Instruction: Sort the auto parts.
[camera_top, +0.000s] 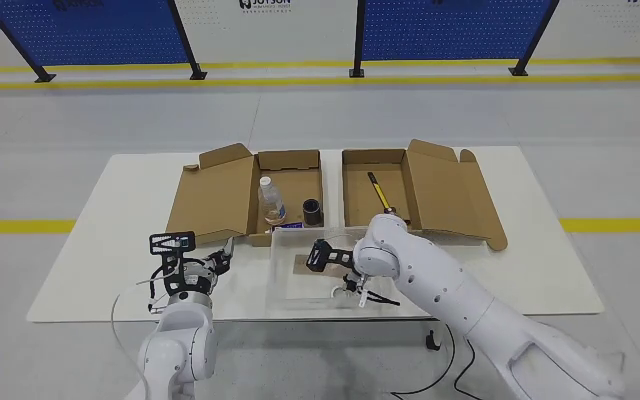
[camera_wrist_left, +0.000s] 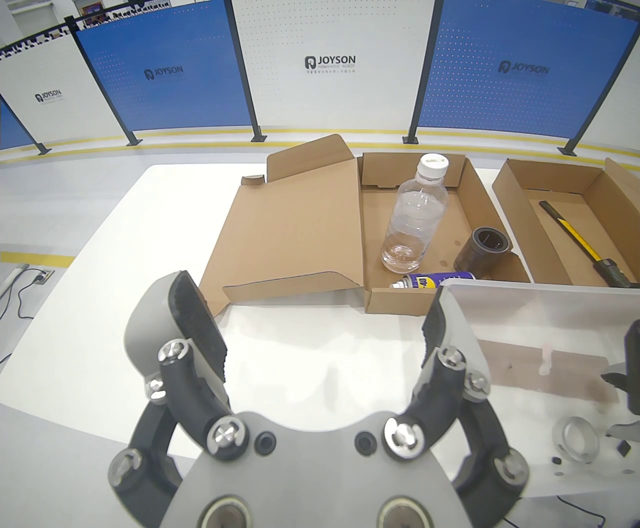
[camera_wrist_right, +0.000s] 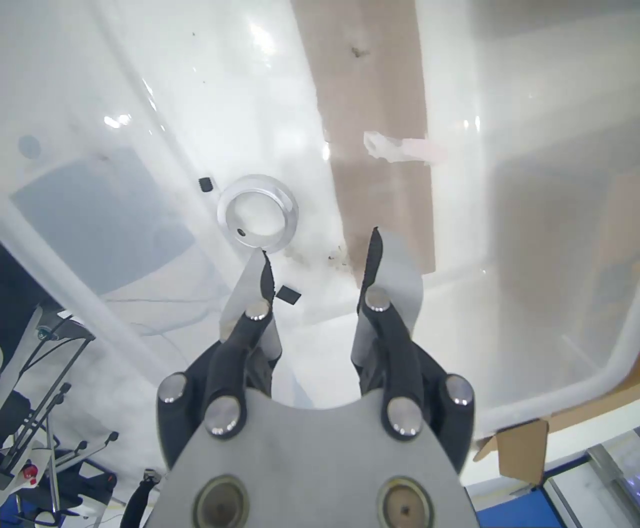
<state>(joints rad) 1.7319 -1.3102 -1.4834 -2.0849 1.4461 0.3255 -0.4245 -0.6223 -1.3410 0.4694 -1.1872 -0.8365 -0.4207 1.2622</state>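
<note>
Right gripper (camera_wrist_right: 319, 242): released, jaws apart, down inside the clear bin (camera_wrist_left: 530, 286) at the desk's (camera_top: 100, 250) front edge. Metal ring (camera_wrist_right: 291, 212) lies on the bin floor just beside one finger. Left gripper (camera_wrist_left: 310, 295): released, empty, over the desk's front-left area.

Table (camera_top: 100, 230): boxes (camera_top: 295, 188), bin (camera_top: 285, 292) (clear)
</note>
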